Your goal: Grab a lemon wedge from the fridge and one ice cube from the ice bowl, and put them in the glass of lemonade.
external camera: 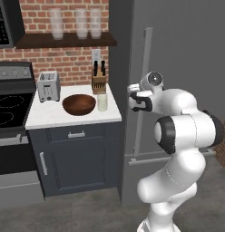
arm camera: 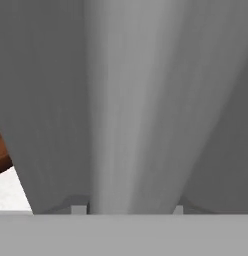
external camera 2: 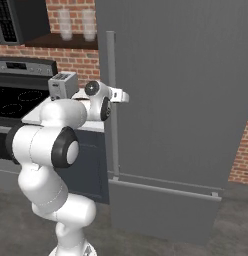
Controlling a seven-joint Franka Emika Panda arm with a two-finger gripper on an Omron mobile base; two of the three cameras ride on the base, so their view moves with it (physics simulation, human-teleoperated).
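At the closed fridge [external camera 2: 186,100], the claw [external camera 2: 117,96] straddles its upright handle [external camera 2: 111,100], grip not discernible

The tall dark grey fridge [external camera 2: 186,100] stands shut, its long pale vertical handle [external camera 2: 111,100] running down the left edge of the door. The white arm's gripper [external camera 2: 122,96] reaches the handle at mid height, its pale tip against the bar. Behind the arm, a silver toaster [external camera 2: 62,84] sits on the white counter [external camera 2: 33,116] beside the black stove [external camera 2: 13,95], with frosted glasses [external camera 2: 76,24] on a dark shelf against red brick.
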